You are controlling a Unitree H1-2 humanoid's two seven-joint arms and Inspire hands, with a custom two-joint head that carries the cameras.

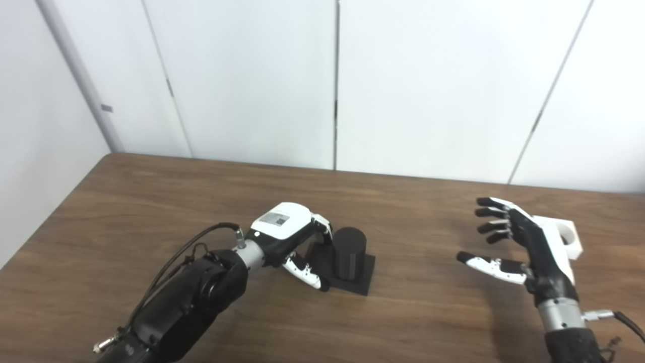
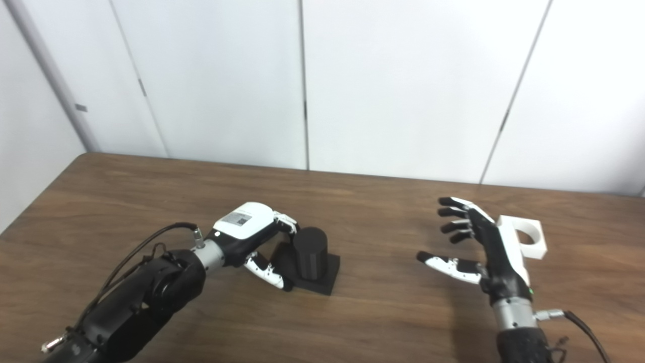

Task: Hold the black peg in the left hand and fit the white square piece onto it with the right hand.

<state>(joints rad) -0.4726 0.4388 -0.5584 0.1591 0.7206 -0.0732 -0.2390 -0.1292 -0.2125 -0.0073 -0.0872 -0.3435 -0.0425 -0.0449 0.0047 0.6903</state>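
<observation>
Partly hidden: white square piece [image 2: 526,237] behind right robot hand [image 2: 486,247], spread, empty; left robot hand [image 1: 292,242] grip on black peg [image 1: 349,252] unclear.

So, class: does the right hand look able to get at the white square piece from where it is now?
Probably yes. The right hand is open beside the white piece, with nothing between them, though its palm faces away and must turn.

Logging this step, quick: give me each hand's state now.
Left hand: at the black peg, fingers curled; grip cannot be told.
Right hand: open, empty, beside the white square piece.
</observation>
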